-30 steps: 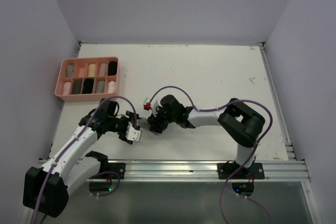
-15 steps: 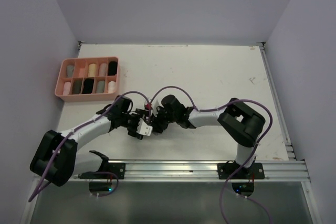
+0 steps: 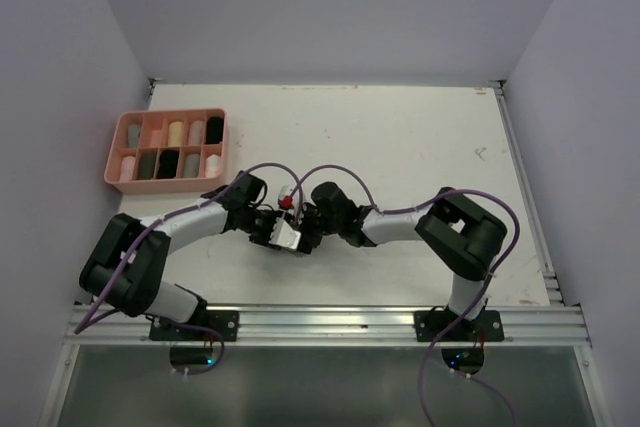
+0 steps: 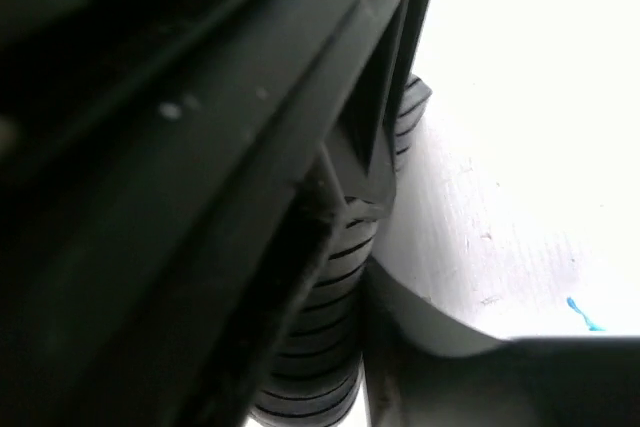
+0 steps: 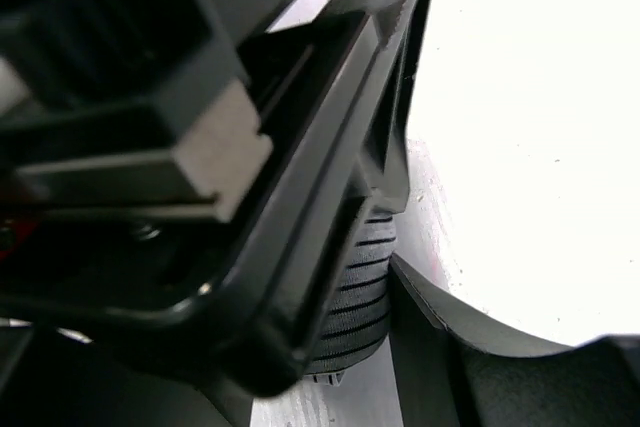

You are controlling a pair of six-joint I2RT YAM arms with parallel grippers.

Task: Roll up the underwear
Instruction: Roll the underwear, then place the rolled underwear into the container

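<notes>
1. One pink tray [image 3: 170,113] sits on the left side of the white table [image 3: 420,137]. Its two rows of compartments each hold small rolled garments [image 3: 168,162] in pale, grey and black shades.
2. Just in front of the tray, the left arm [image 3: 190,219] stretches low across the table toward the middle, with a purple cable [image 3: 265,169] looping over it.
3. The left gripper [image 3: 284,238] is at the centre, nose to nose with the other one. Its wrist camera shows the striped underwear [image 4: 325,347] rolled into a tight cylinder, grey with thin dark lines. The roll is pressed between a dark finger [image 4: 200,197] and a pale one [image 4: 420,307], so the jaws are clamped on it.
4. From above the roll itself is hidden (the two gripper heads cover it). It lies right where they meet, near the front middle of the table and well apart from the tray.
5. The right gripper [image 3: 303,231] comes in from the other side. Its own camera shows the same striped roll [image 5: 360,297] squeezed between its black fingers, so it is grasping the roll too.
6. The right arm [image 3: 400,222] bends back to its base at the near right edge.
</notes>
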